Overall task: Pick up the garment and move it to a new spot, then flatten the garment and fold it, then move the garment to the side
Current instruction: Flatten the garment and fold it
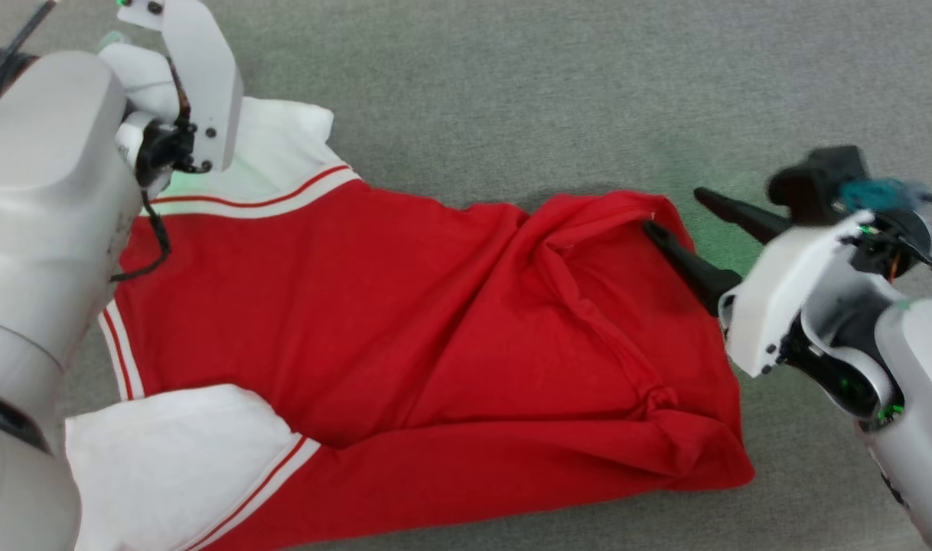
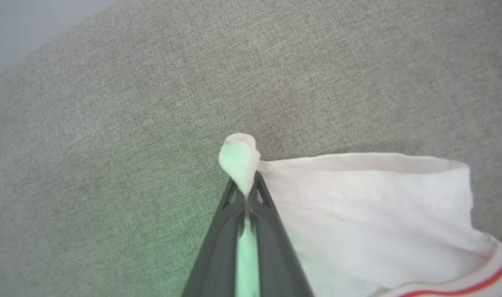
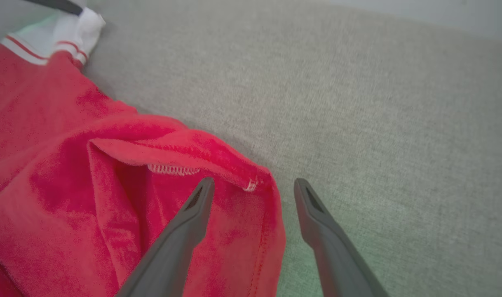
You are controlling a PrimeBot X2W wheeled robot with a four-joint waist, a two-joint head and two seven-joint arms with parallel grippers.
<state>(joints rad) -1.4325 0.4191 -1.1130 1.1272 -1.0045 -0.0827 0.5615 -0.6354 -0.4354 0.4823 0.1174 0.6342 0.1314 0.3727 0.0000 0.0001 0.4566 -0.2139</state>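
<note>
Garment (image 1: 405, 306) lies across the grey surface (image 1: 512, 92) in the head view, its red body rumpled, sleeves to the left and hem to the right. The far sleeve (image 1: 282, 145) is partly covered by the left arm's pale wrist, and the near sleeve (image 1: 175, 451) lies at the near left. The hem end is creased and doubled over on itself. The right gripper (image 1: 671, 208) reaches in from the right at the far hem corner, one finger over red cloth, the other over bare surface

In the left wrist view the left gripper (image 2: 246, 187) is pressed together on the corner of the far sleeve, a small tuft of white cloth poking past its fingertips. The rest of that sleeve spreads out to the right on the surface

In the right wrist view the fingers stand spread wide, straddling the folded-over hem corner and pinching nothing

This looks like the flattening step, one corner taken and the other not yet. The next move calls for the right fingers to come down and close on the hem corner, catching its doubled edge, so both arms can draw the cloth taut
</note>
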